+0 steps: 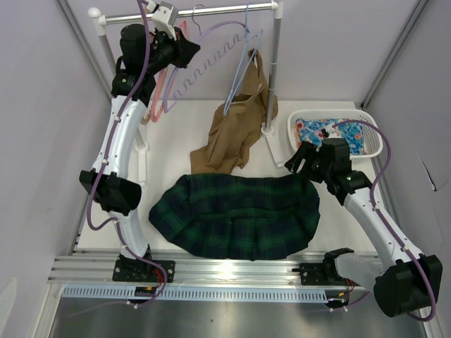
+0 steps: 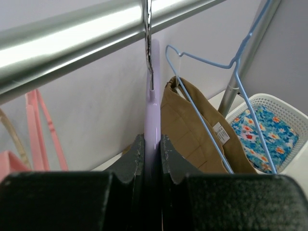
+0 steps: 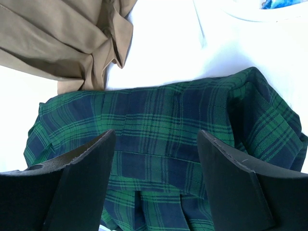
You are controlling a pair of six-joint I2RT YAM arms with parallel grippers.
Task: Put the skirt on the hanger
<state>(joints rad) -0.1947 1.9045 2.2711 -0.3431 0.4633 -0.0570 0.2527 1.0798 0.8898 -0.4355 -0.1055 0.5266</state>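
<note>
Top view: the skirt lies spread on the counter at 6 o'clock, not yet hung; the hanger sits on the rail at 11 o'clock

Left wrist: the left gripper pinches the hanger's neck narrowly; its bar is out of frame

Right wrist: the right gripper hovers wide over the skirt, holding nothing; picking up and hanging remain

Lab test cell — white walls, aluminium frame

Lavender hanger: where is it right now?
Top view, upper left: the hanger hangs on the rail, clamped by the left gripper, left of the tan garment.
</note>
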